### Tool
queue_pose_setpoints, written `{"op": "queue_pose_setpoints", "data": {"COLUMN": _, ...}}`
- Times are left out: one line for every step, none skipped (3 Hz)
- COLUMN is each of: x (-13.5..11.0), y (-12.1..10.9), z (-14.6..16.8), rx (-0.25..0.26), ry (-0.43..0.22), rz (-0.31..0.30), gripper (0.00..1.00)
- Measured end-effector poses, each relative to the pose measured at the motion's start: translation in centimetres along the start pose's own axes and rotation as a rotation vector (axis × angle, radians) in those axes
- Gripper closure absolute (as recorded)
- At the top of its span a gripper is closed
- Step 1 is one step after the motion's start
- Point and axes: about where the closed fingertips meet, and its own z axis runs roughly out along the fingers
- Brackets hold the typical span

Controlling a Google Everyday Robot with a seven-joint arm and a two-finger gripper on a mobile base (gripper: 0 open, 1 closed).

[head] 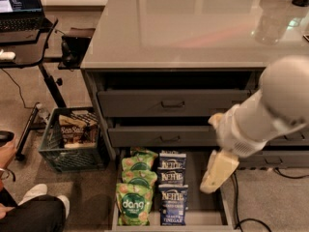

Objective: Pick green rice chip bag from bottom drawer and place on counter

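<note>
The bottom drawer (199,217) is pulled open at the foot of the dark-grey cabinet. Its left column holds four green rice chip bags, the front one (133,204) showing the "dang" emblem, with three more (139,179) behind it. Dark-blue Kettle bags (172,204) fill the column beside them. My gripper (218,170), cream-coloured on the end of the white arm (270,110), hangs above the drawer's right side, to the right of the Kettle bags and apart from the green bags. The glossy pale-grey counter (183,28) tops the cabinet.
Two shallower drawers (171,103) above stand slightly open. A clear bottle (270,23) is on the counter's right. A green crate (72,141) of snacks sits on the floor left. A black desk with a laptop (19,4) is far left. A person's leg (29,214) is at bottom left. Cables (241,221) lie at right.
</note>
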Motion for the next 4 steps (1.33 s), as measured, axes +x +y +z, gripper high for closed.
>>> {"op": "queue_pose_setpoints", "data": {"x": 0.4, "y": 1.8, "z": 6.7, "rx": -0.068, "ry": -0.059, "rz": -0.026, "gripper": 0.00}}
{"op": "queue_pose_setpoints", "data": {"x": 0.0, "y": 2.9, "z": 10.8, "rx": -0.117, "ry": -0.111, "rz": -0.054, "gripper": 0.00}}
{"op": "queue_pose_setpoints", "data": {"x": 0.0, "y": 2.9, "z": 10.8, "rx": -0.117, "ry": -0.111, "rz": -0.054, "gripper": 0.00}}
{"op": "queue_pose_setpoints", "data": {"x": 0.4, "y": 2.9, "z": 12.7, "rx": -0.110, "ry": -0.130, "rz": -0.045, "gripper": 0.00}}
